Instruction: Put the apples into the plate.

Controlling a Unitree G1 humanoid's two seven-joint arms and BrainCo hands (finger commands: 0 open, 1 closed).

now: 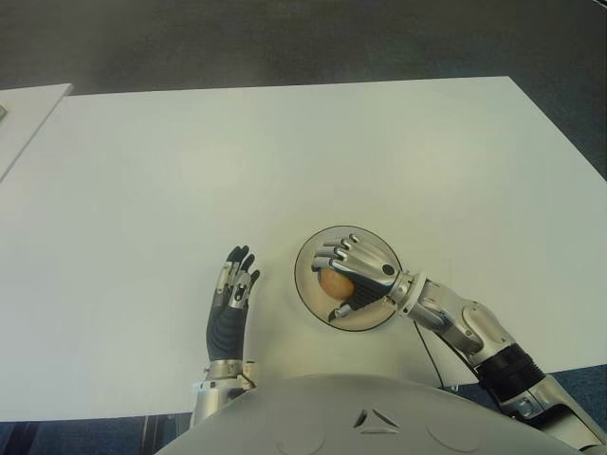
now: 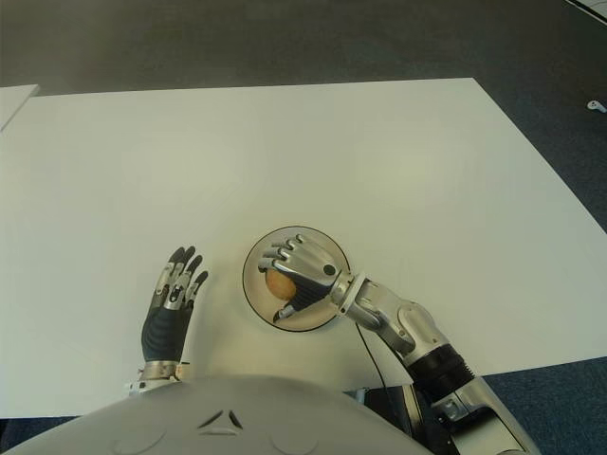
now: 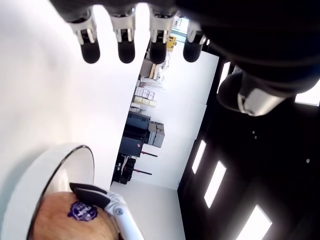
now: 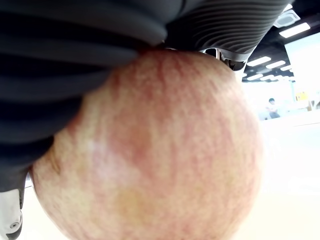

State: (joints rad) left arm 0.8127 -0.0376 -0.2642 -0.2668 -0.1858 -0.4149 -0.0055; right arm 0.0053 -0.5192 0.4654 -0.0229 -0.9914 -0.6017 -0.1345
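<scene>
From the head views, the right hand (image 1: 356,270) is over the round plate (image 1: 308,261) on the white desk (image 1: 285,152), its fingers (image 1: 332,258) curled around an apple (image 1: 335,283). The left hand (image 1: 230,303) shows just beside the plate, on its left, fingers straight and holding nothing.

The left wrist view shows extended fingertips, with the plate rim and a stickered apple beyond.

The right wrist view shows the reddish-yellow apple pressed against dark ridged fingers.

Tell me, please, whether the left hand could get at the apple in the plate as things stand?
Probably not cleanly. The right hand is curled over the apple above the plate, covering it. The left hand, open beside the plate, has bare table between.
</scene>
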